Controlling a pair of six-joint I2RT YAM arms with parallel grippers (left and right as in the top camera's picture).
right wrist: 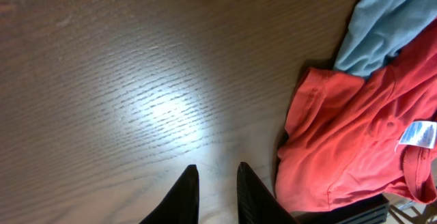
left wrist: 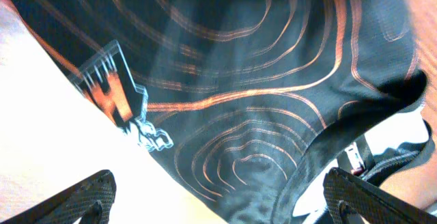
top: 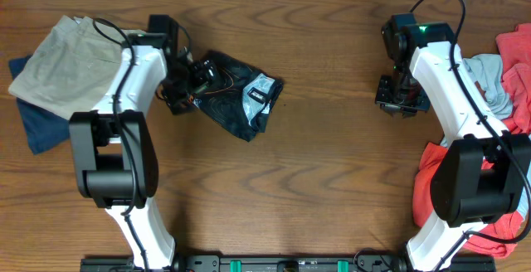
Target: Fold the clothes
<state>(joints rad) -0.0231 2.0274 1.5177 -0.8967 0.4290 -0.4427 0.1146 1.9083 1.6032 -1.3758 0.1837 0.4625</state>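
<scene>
Shirt (top: 241, 96) lies folded into a compact bundle left of centre on the table (top: 332, 181), my left gripper (left wrist: 225, 200) low over it, jaws spread wide, ready, I judge, to pinch a fold; my right gripper (right wrist: 217, 193), jaws nearly together and empty, hovers by the red pile (right wrist: 348, 149).

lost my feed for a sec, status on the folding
Left gripper open, over black T-shirt. Right gripper nearly shut, empty, above bare table. T-shirt folded into a compact bundle. Red shirt beside right gripper, not touching.
</scene>
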